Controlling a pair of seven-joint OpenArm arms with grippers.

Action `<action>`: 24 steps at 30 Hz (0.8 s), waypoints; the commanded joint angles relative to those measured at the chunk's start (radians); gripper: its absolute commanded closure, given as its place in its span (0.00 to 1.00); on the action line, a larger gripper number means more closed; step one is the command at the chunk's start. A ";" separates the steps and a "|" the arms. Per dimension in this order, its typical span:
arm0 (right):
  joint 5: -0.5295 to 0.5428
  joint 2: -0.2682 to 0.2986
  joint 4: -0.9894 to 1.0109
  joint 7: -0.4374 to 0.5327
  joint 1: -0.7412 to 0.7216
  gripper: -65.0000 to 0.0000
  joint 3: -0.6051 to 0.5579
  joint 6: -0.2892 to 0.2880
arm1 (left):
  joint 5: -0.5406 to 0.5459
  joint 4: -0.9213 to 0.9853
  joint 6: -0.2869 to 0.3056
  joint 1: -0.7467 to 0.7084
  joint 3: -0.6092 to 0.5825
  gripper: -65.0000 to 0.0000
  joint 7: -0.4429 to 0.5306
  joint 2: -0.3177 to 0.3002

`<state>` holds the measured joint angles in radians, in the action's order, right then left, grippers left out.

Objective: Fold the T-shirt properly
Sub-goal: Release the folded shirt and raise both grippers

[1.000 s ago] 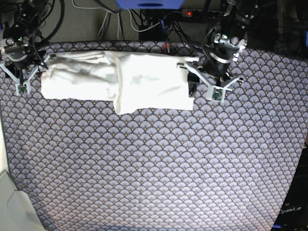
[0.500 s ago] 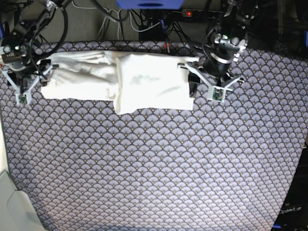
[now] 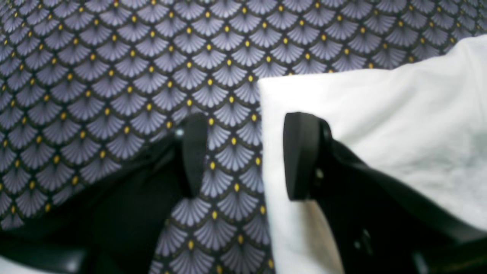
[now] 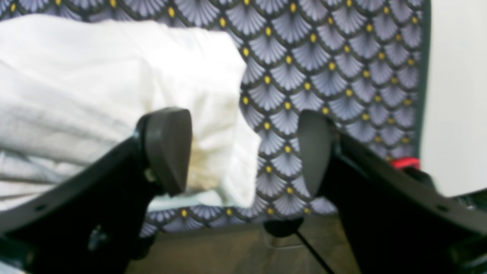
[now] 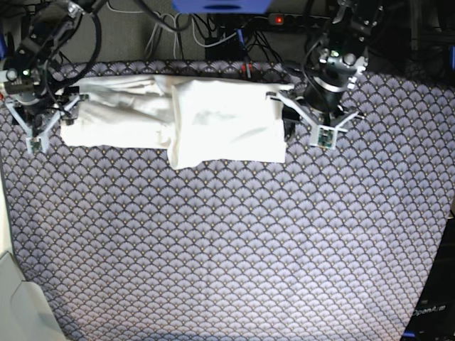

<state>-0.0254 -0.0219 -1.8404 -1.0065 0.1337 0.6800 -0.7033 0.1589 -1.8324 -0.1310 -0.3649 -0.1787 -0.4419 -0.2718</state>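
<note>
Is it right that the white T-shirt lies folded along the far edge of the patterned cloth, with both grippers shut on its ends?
Not quite. The T-shirt does lie folded along the far edge of the patterned cloth, but both wrist views show the left gripper and right gripper open at its ends, gripping nothing.

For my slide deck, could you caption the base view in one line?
Both open grippers, left and right, flank the partly folded white T-shirt on the patterned tablecloth.
</note>
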 commanded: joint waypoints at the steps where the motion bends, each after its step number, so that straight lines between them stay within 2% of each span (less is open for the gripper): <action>1: 0.005 0.012 0.017 0.004 -0.007 0.30 0.004 0.005 | -0.003 -0.020 0.000 0.002 0.003 0.52 0.025 -0.007; 17: 0.003 0.056 0.204 0.015 -0.052 0.30 0.007 0.005 | -0.008 -0.025 0.000 -0.029 0.038 0.52 0.025 -0.007; 24: 0.005 0.058 0.213 0.005 -0.062 0.30 0.004 0.005 | -0.008 -0.025 0.000 -0.035 0.038 0.52 0.025 -0.007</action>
<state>-0.0132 0.0280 -1.6222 -0.9874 0.0772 0.6861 -0.7021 0.1577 -1.8374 -0.1307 -0.4011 -0.1436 -0.4381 -0.2714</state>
